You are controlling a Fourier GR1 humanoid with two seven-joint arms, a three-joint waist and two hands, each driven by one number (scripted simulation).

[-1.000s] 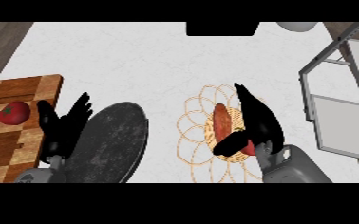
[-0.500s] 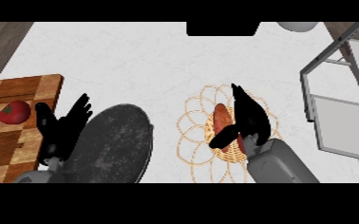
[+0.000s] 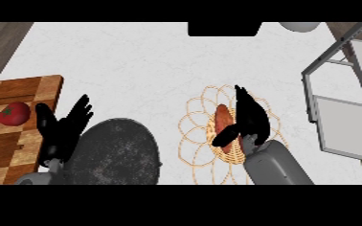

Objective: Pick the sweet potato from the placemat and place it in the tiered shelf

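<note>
right hand (image 3: 249, 119) over sweet potato (image 3: 223, 119) on woven placemat (image 3: 198, 124), fingers straight and thumb spread, not yet closed round it. tiered shelf (image 3: 332, 105) well apart at right edge. left hand (image 3: 63, 127) open, fingers up, resting beside dark round plate (image 3: 117, 153). tomato (image 3: 14, 113) on wooden cutting board (image 3: 32, 88).

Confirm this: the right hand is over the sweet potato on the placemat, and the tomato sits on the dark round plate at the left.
Not quite. In the head view the tomato sits on the wooden cutting board, not on the dark round plate. The rest holds: the right hand is over the sweet potato on the placemat.
</note>
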